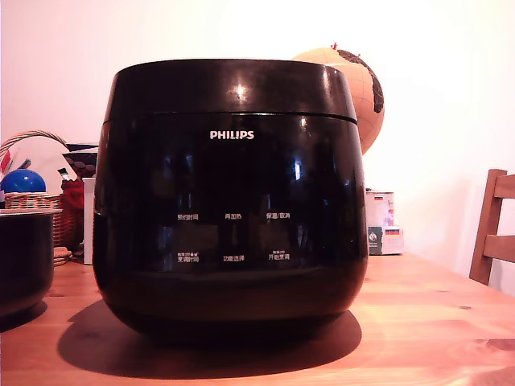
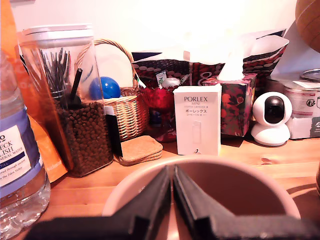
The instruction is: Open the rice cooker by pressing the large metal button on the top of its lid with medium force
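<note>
A glossy black Philips rice cooker (image 1: 229, 201) stands on the wooden counter (image 1: 426, 322) with its lid (image 1: 229, 87) shut, a globe (image 1: 354, 84) behind it and a smaller black pot (image 1: 24, 257) beside it at the exterior view's left. In the wrist view the fingers (image 2: 172, 192) meet, tips together, holding nothing, before a pale bowl rim (image 2: 200, 167)
</note>
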You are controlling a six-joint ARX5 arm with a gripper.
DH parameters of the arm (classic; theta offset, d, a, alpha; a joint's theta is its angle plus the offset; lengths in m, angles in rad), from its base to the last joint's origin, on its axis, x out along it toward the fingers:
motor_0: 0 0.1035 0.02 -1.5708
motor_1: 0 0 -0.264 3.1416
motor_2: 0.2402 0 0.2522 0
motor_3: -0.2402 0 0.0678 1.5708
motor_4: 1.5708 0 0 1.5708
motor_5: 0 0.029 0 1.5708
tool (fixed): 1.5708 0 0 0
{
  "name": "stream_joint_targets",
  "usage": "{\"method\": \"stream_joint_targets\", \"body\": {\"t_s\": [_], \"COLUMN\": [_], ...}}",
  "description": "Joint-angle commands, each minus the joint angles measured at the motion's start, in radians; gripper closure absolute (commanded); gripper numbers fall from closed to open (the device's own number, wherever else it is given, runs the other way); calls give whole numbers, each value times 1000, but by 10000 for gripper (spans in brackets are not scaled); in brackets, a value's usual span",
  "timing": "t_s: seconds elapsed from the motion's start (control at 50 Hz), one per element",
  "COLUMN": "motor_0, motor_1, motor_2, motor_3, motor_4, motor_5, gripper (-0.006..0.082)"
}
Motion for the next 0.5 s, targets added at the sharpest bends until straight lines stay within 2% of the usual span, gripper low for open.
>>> {"method": "stream_joint_targets", "body": {"t_s": [0.0,0.32,0.4,0.44,0.48], "motor_0": [119,117,117,117,117], "motor_1": [-14,-14,-14,-14,-14], "motor_2": [-43,-43,-43,-43,-43], "motor_3": [58,94,111,131,154], "motor_4": [103,111,143,202,237], "motor_5": [69,43,2,-76,-76], "gripper": [788,788,788,788,788]}}
